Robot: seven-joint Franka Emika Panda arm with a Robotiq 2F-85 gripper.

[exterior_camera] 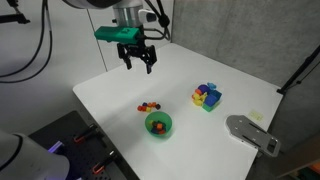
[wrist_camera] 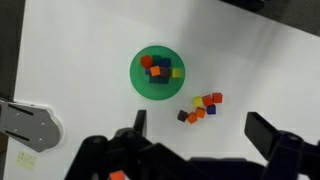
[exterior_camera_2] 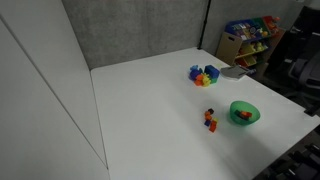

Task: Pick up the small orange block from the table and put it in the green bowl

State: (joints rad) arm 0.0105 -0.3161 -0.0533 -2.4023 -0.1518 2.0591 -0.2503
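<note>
Two small orange blocks (wrist_camera: 192,117) lie in a cluster of tiny cubes on the white table, with red, yellow, blue and dark ones. The cluster shows in both exterior views (exterior_camera: 148,106) (exterior_camera_2: 210,119). The green bowl (wrist_camera: 136,78) sits beside the cluster and holds several small cubes; it also shows in both exterior views (exterior_camera: 168,128) (exterior_camera_2: 252,116). My gripper (exterior_camera: 137,58) hangs open and empty well above the table. In the wrist view its fingers (wrist_camera: 198,126) frame the table just below the cluster. It is out of one exterior view.
A bigger yellow-blue-red block pile (exterior_camera: 207,96) (exterior_camera_2: 203,74) stands farther along the table. A flat grey object (exterior_camera: 250,133) (wrist_camera: 25,122) lies near the table's edge. A shelf with colourful toys (exterior_camera_2: 250,35) stands beyond the table.
</note>
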